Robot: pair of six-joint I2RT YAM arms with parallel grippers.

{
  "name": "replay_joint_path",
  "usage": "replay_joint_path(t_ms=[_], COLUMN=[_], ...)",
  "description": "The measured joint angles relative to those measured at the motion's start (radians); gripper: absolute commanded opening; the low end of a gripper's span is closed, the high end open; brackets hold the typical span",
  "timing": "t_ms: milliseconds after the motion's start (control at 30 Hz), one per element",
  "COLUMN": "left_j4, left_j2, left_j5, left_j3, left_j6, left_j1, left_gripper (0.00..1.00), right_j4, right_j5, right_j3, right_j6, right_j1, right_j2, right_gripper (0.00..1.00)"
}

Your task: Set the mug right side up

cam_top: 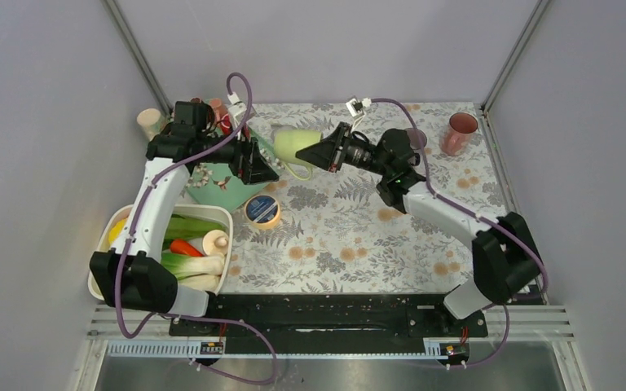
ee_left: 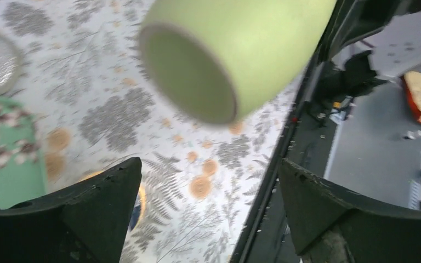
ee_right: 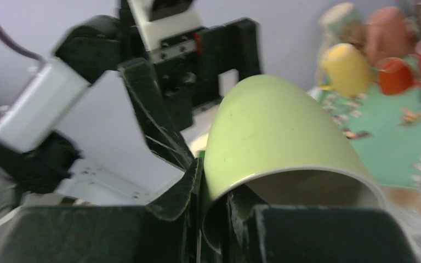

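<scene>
The light green mug [cam_top: 293, 145] hangs on its side above the back of the table, its base toward the left arm and its mouth toward the right arm. My right gripper [cam_top: 316, 153] is shut on the mug's rim. In the right wrist view one finger [ee_right: 189, 183] presses the outside of the mug [ee_right: 274, 131] and the other sits inside, with the right gripper [ee_right: 214, 189] pinching the wall. My left gripper [cam_top: 266, 163] stands open just left of the mug. In the left wrist view the mug [ee_left: 252, 49] floats beyond the left gripper [ee_left: 209, 164], untouched by it.
A green patterned mat [cam_top: 212, 192] lies under the left gripper, with a blue and yellow tape roll [cam_top: 262, 210] beside it. A white bin [cam_top: 222, 213] of vegetables stands front left. A pink cup [cam_top: 459, 134] is at the back right and a cream cup [cam_top: 150, 122] at the back left.
</scene>
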Motion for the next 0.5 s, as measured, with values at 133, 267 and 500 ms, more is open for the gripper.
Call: replay_joint_path(t_ms=[133,267,500], left_j4=[-0.045,-0.05,-0.005], left_j2=[0.0,0.004,0.074], left_j5=[-0.13,-0.365,-0.715], left_j3=[0.0,0.0,-0.001], left_j6=[0.079,0.128,0.202], left_j1=[0.066,0.157,0.234], left_gripper=[0.99,0.99,0.99], right_j4=[-0.451,-0.945,-1.526], right_j5=[0.131,0.352,0.611], right_j3=[-0.004,0.074,0.098], right_j6=[-0.275,-0.555,-0.784], right_j1=[-0.013,0.027,0.253], right_j2=[-0.147,-0.234,-0.189], right_gripper=[0.0,0.0,0.0])
